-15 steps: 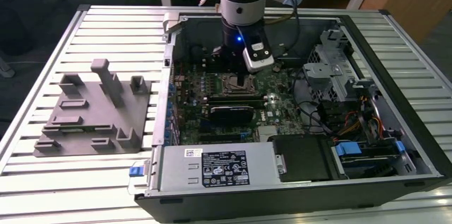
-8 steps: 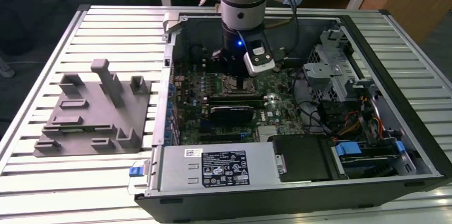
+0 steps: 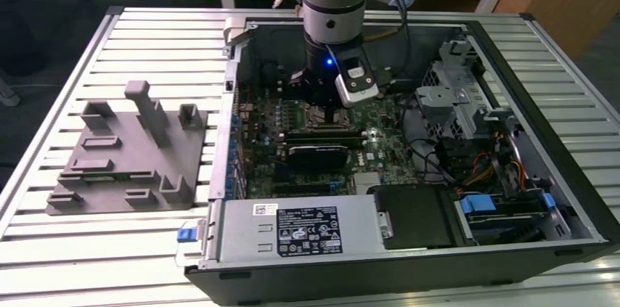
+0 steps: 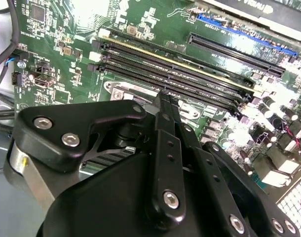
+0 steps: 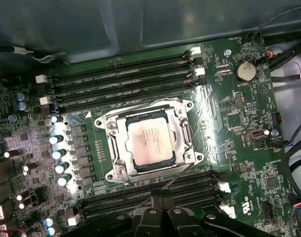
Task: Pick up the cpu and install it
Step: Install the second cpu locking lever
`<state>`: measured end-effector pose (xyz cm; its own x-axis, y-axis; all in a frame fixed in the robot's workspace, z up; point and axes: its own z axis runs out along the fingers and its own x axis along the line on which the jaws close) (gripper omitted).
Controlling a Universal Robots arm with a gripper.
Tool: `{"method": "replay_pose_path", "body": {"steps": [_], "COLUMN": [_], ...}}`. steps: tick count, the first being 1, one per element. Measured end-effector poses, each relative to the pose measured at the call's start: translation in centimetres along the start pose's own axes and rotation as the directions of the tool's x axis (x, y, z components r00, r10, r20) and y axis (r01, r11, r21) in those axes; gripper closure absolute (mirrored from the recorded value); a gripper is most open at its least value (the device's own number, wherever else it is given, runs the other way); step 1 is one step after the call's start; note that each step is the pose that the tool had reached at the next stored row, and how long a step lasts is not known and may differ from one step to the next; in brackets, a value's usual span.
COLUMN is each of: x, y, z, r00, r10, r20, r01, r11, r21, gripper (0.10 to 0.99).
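One cpu (image 5: pixel 149 139), one socket frame (image 5: pixel 113 143), one coin cell (image 5: pixel 245 71), one grey fixture (image 3: pixel 126 151), one computer case (image 3: pixel 407 271), one gripper (image 4: pixel 165 111).

black gripper (image 4: pixel 165 113) above green motherboard (image 4: pixel 140 29)

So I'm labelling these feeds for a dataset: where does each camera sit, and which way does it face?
Exterior view: off the arm, raised, looking down on the open computer case; the arm and end effector hang over the motherboard.
First wrist view: on the arm, facing down at the cpu in its socket; dark end effector parts at the edge.
Second wrist view: on the arm, low, past the end effector's linkage at the memory slots.
Both wrist views share the memory slots.
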<state>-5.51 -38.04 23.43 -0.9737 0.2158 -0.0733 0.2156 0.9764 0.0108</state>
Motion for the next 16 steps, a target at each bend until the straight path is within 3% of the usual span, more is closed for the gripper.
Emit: {"method": "replay_pose_path", "body": {"steps": [2,4,6,9,10,16], "x": [-0.03,-0.05,-0.07,-0.09,-0.10,-0.10], "y": [-0.13,-0.25,-0.37,-0.51,-0.55,-0.57], "z": [0.03,0.10,0.19,0.33,0.37,0.38], "r00": [1.0000,0.9999,0.9997,0.9985,0.9982,0.9981], "r10": [0.000,0.000,0.000,-0.001,-0.001,-0.001], "r20": [-0.0022,-0.0106,-0.0255,-0.0551,-0.0602,-0.0609], "r01": [0.000,0.000,0.000,0.002,0.002,0.002], "r11": [1.0000,1.0000,1.0000,0.9999,0.9999,0.9999], "r21": [0.000,0.002,0.006,0.012,0.013,0.013], "gripper": [0.980,0.980,0.980,0.980,0.980,0.980]}}
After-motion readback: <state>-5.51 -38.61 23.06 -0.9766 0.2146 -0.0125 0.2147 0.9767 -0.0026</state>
